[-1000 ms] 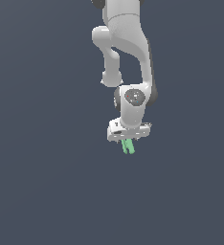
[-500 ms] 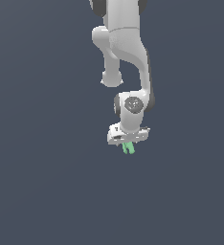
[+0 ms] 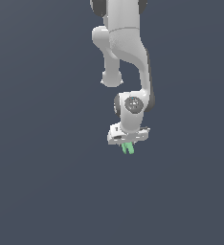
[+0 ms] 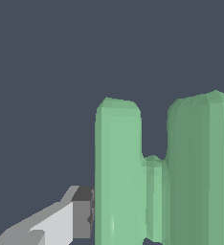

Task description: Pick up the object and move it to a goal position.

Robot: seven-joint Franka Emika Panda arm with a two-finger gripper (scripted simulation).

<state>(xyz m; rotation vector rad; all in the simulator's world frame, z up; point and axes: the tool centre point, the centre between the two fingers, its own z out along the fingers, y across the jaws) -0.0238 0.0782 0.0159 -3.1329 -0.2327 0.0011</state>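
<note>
The object (image 3: 128, 148) is a small light green piece of two short parallel bars joined. In the exterior view it lies just under the white gripper (image 3: 128, 143), on the dark grey floor. In the wrist view the object (image 4: 157, 182) fills the lower right of the frame, its two bars upright with a short link between them. One grey fingertip (image 4: 81, 213) presses against the side of one bar; the other finger is out of frame. The gripper is shut on the object.
The white arm (image 3: 126, 57) reaches down from the top of the exterior view. A plain dark grey floor (image 3: 47, 191) lies all around. No goal marker shows.
The arm has lowered and shifted slightly, coming down over the green object. The gripper has closed on the object.
</note>
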